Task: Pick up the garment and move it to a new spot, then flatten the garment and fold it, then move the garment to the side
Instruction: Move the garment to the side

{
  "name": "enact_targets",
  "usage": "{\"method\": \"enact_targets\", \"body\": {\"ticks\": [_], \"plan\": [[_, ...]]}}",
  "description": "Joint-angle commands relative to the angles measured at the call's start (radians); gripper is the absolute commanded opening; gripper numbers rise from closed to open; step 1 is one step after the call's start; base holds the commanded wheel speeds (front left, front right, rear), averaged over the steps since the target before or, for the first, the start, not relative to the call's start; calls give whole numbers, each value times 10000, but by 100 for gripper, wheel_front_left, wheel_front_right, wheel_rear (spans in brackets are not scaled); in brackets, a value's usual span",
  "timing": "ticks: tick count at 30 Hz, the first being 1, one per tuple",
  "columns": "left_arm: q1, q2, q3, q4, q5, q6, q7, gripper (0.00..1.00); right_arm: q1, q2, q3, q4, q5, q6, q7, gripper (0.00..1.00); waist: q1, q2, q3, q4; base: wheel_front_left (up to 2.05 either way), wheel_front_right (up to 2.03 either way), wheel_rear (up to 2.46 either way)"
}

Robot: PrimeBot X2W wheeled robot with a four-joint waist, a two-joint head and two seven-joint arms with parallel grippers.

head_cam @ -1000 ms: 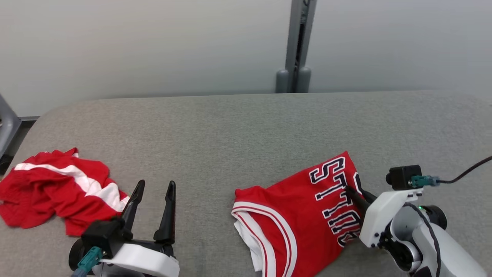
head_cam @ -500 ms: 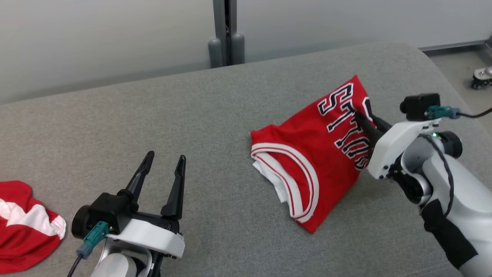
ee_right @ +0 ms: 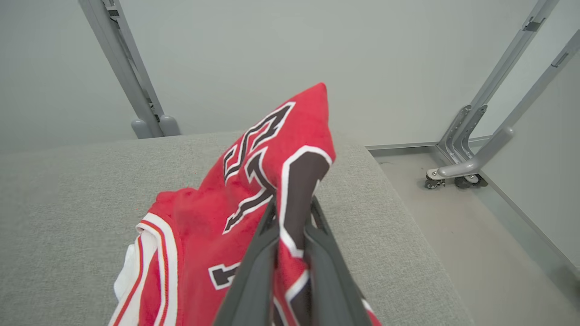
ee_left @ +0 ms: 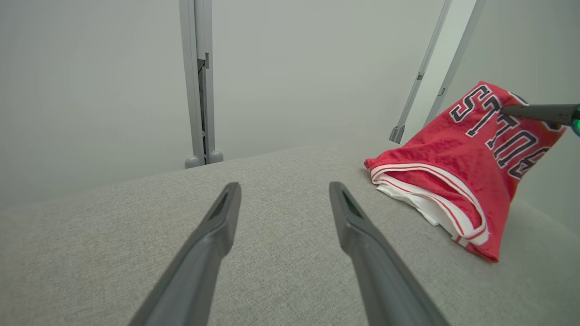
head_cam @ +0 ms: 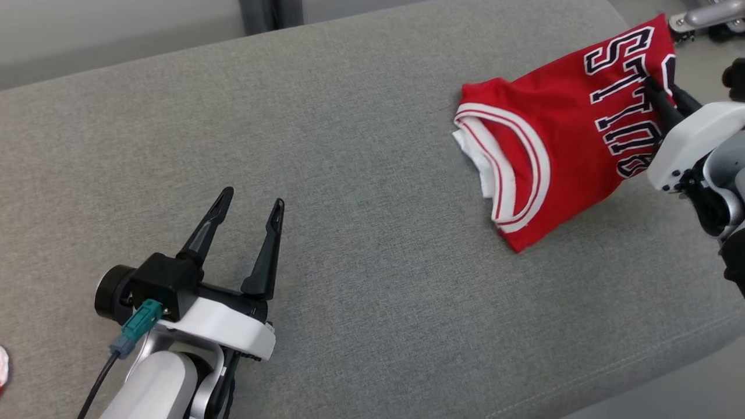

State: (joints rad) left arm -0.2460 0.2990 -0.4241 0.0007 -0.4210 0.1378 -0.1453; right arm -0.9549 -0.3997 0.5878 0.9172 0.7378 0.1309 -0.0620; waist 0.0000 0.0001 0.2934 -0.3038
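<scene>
We see the folded red basketball jersey with white trim and dark lettering at the far right of the grey fabric-covered table. Its lettered edge is lifted, and its white-trimmed end rests on the fabric. Our right end effector is clamped on that raised edge. Our left end effector hovers well apart from the jersey, fingers spread, holding nothing.

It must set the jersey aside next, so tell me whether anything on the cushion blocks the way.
Nothing visible does. The right gripper has its jaws shut on the jersey, one end raised, the other resting on the grey cushion. Around it the cushion shows bare fabric; the left gripper stands open, well apart.
</scene>
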Motion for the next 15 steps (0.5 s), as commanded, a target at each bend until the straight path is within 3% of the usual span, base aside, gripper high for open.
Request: {"method": "enact_targets", "body": {"ticks": [1, 5, 6, 7, 8, 15], "plan": [[-210, 93, 21, -67, 70, -11, 29, 100, -215, -68, 44, 164, -16, -2, -127, 0, 0, -1, 276, -223, 0, 0, 0], [-389, 166, 1, -127, 96, -42, 132, 100, -658, -50, 248, 807, -167, -2, -219, 0, 0, -1, 481, -294, 0, 0, 0], [-408, 173, -12, -127, 100, -50, 160, 100, -736, -12, 279, 1004, -166, -2, -187, 28, 0, -1, 504, -291, 0, 0, 0], [-435, 183, -19, -119, 88, -65, 175, 100, -814, 42, 315, 1176, -180, -2, -198, 83, 0, -1, 517, -282, 0, 0, 0], [-478, 185, -26, -105, 74, -65, 164, 100, -887, 92, 343, 1290, -178, -2, -295, 100, 0, -1, 521, -266, 0, 0, 0], [-422, 3, -87, 78, -67, -8, 3, 100, -981, 232, 375, 1826, -87, -2, -1410, 100, 0, -1, 191, -52, 0, 0, 0]]}}
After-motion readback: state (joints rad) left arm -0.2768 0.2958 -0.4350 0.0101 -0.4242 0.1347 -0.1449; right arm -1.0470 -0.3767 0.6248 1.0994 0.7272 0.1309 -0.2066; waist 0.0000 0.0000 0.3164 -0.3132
